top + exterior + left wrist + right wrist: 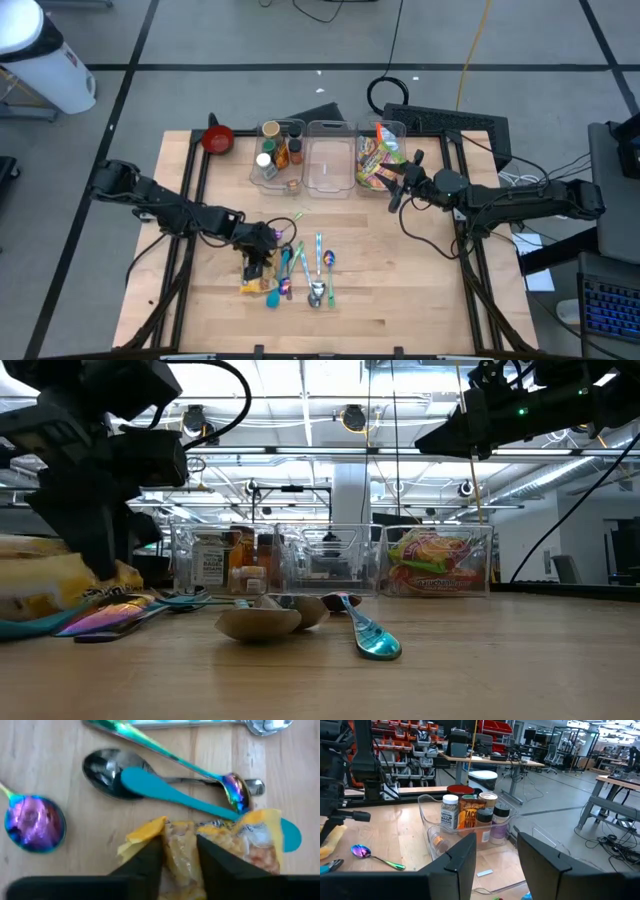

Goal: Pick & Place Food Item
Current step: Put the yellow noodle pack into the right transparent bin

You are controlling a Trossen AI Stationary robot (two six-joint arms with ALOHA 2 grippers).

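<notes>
The left gripper (179,857) is down at the table with its fingers closed on a yellow snack packet (220,847); beside it lie a teal spoon (170,790), a dark metal spoon (107,772) and iridescent spoons (35,822). Beyond it stand three clear bins: the left bin (277,160) holds spice jars (470,815), the middle bin (329,160) looks empty, the right bin (381,158) holds bright snack bags (433,563). The right gripper (492,855) hangs above that right bin, fingers parted, holding nothing. A red bowl (218,140) sits just left of the bins; the low view shows metal spoons up close.
</notes>
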